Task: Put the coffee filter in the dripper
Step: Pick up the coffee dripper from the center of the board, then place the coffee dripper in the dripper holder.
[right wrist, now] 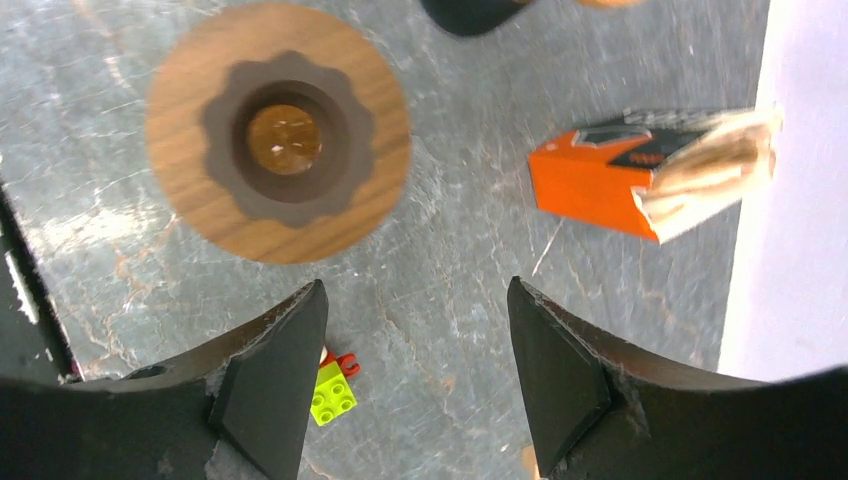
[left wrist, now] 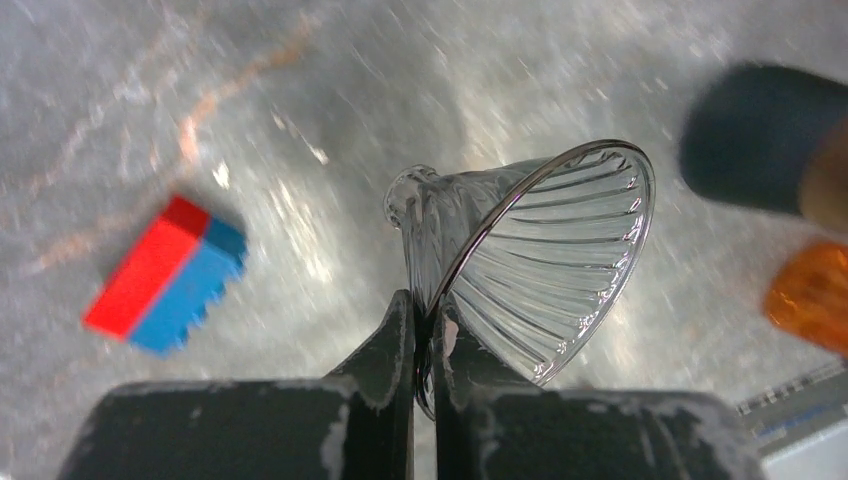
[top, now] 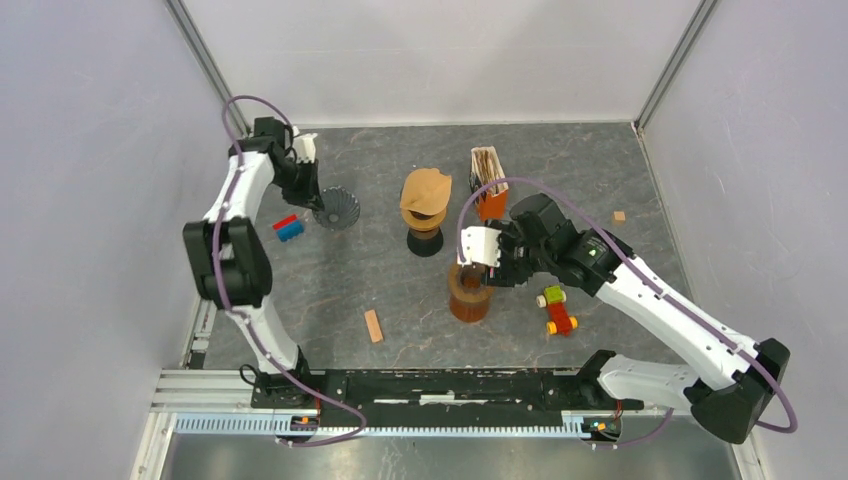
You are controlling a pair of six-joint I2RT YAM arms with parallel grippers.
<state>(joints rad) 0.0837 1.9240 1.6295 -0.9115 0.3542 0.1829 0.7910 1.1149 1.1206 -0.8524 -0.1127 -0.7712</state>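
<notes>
At ten o'clock on the tabletop, the left hand (left wrist: 425, 330) is clamping tight on the rim of the glass dripper (top: 336, 208). The brown coffee filter (top: 426, 190) is resting atop a dark stand (top: 425, 241) at centre. At its five o'clock the right hand (right wrist: 415, 370) is hanging partly open above a wooden cylinder (right wrist: 278, 132).

Left wrist view: dark base (left wrist: 762, 132) and orange blob (left wrist: 812, 295) blurred, cut by right edge. Right wrist view: filter pack (right wrist: 712, 155) blurred; black foot (right wrist: 468, 12) cut by top edge. Top view: tan scrap (top: 619, 215) near right edge of table (top: 590, 160), too small to identify.
</notes>
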